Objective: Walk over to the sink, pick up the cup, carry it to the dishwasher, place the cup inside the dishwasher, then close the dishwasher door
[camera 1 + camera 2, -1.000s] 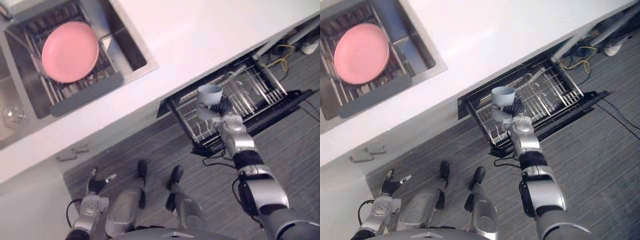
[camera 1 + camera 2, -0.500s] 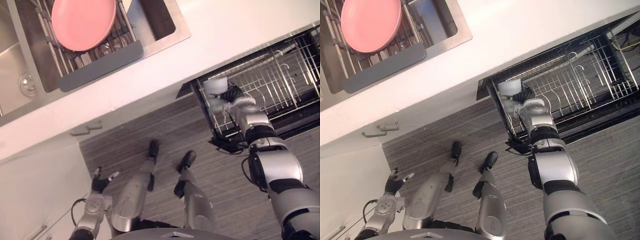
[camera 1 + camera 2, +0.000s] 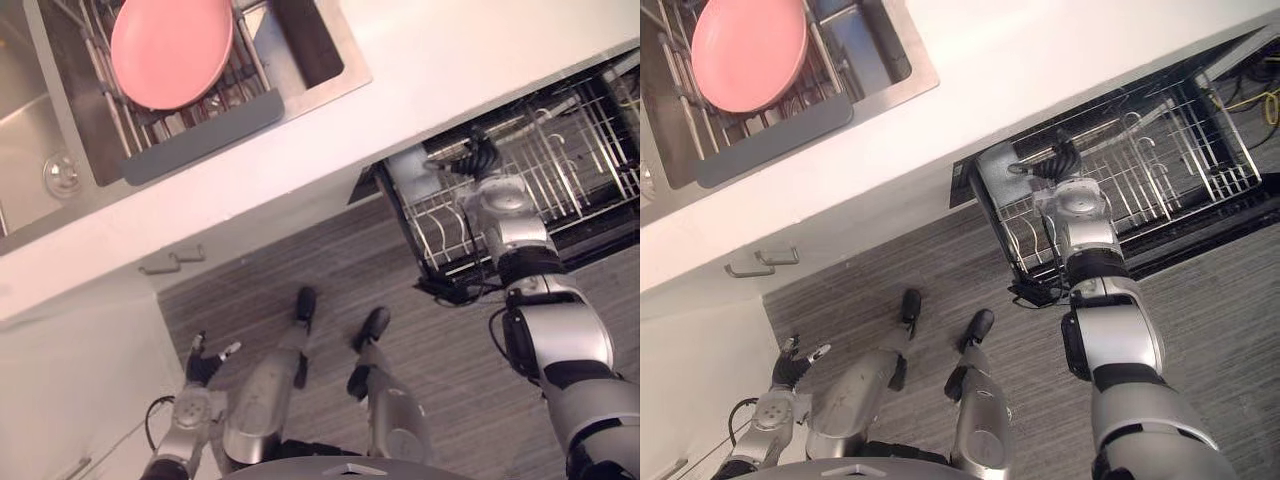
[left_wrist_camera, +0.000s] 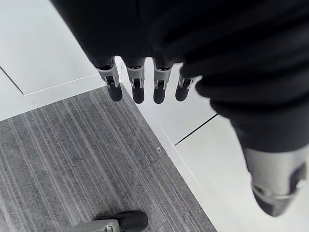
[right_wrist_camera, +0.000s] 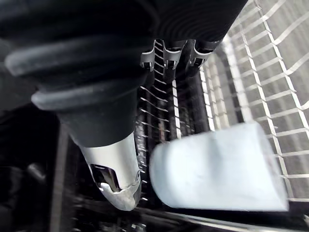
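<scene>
Released since earlier, one cup (image 5: 217,169) lies on the dishwasher rack (image 3: 560,165) by the straight-fingered right robot hand (image 5: 113,166).

The right hand (image 3: 1060,162) hangs over the dishwasher rack (image 3: 1145,190).

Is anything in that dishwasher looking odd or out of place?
The cup seems to lie on its side on the wire rack rather than upright, loose beside the open right hand. It is blurred, so I can't be sure. Nothing else stands out.
</scene>
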You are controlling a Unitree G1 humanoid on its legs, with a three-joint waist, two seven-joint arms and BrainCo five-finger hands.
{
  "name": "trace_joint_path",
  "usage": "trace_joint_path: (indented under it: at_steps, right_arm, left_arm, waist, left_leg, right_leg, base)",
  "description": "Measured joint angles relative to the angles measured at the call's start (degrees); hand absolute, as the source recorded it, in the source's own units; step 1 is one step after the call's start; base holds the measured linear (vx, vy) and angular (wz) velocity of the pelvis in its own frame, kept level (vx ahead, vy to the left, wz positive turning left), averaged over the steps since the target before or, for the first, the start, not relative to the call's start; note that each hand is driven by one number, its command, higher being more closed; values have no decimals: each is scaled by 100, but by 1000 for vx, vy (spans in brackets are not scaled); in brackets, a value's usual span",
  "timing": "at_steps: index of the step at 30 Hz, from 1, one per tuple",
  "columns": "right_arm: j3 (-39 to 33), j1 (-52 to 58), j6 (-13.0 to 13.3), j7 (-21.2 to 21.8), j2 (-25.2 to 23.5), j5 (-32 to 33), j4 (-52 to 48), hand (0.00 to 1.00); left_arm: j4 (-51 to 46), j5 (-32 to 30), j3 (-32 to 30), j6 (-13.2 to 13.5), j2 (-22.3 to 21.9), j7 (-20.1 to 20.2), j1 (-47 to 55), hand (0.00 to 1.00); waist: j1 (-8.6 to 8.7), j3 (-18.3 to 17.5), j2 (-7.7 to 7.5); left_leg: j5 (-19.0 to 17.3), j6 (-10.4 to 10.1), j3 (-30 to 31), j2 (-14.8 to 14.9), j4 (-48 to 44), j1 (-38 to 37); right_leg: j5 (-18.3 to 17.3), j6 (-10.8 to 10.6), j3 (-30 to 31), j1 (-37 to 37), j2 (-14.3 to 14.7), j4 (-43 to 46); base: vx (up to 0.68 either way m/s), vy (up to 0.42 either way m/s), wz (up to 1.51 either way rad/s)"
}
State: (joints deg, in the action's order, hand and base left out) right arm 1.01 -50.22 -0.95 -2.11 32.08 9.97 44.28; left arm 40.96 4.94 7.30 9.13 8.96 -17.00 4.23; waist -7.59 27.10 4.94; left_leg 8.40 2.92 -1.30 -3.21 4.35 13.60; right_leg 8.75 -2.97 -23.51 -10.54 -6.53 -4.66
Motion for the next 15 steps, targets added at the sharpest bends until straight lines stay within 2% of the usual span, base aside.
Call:
trace_joint_path:
  at_steps: [2, 3, 6, 8, 10, 11, 13, 15]
  right_arm:
    - [-241, 554, 76, 14, -32, 209, -697, 0]
    - [-484, 1105, 116, 21, -181, 348, -1225, 0]
    - [-964, 2746, 213, 25, -969, 437, -2608, 0]
    - [-1101, 3692, 223, 74, -1453, 443, -3371, 0]
    - [-1229, 4580, 324, 312, -1894, 632, -4072, 0]
    - [-1317, 5088, 466, 529, -2214, 814, -4431, 0]
    - [-1326, 5587, 615, 795, -2542, 955, -4845, 0]
    - [-1274, 6033, 729, 1273, -2927, 1181, -5258, 0]
  left_arm:
    - [15, -8, -74, -6, 1, -4, 78, 0]
    - [18, -34, -121, -6, 1, -7, 179, 0]
    - [36, -76, -458, -77, -5, -6, 495, 0]
    - [98, -74, -633, -130, -32, 9, 638, 0]
    - [202, -75, -929, -144, -165, 30, 765, 0]
    - [269, -77, -1134, -161, -277, 23, 840, 0]
    - [297, -93, -1328, -168, -387, -6, 938, 0]
    - [306, -173, -1503, -188, -492, -125, 1134, 0]
  waist:
    - [67, -73, -88]
    - [132, -228, -193]
    - [360, -750, -545]
    - [462, -1027, -671]
    - [580, -1349, -721]
    - [634, -1547, -722]
    - [725, -1678, -709]
    - [797, -1840, -707]
  left_leg:
    - [-24, -36, -25, 12, 0, -68]
    - [-35, -50, -34, 20, 0, -70]
    - [-109, -90, -125, 51, 1, -193]
    - [-204, -96, -213, 68, 3, -422]
    - [-314, -111, -304, 80, 7, -611]
    - [-398, -130, -357, 91, 14, -724]
    - [-465, -138, -393, 104, 44, -886]
    - [-545, -121, -500, 141, 47, -1087]
  right_leg:
    - [-13, -18, 33, 59, 15, 0]
    - [-27, -37, 62, 58, 26, 0]
    - [-78, -48, 137, 131, 46, 1]
    - [-137, -63, 245, 315, 59, 1]
    - [-243, -97, 323, 461, 69, 0]
    - [-276, -86, 398, 542, 82, -1]
    - [-325, -49, 420, 685, 94, -1]
    - [-355, -45, 444, 884, 108, -2]
  base:
    - [48, -1, -7]
    - [73, -11, -7]
    - [104, -17, -14]
    - [121, -19, -30]
    - [111, -16, -30]
    - [91, -9, -27]
    - [53, -6, -22]
    - [13, -4, -21]
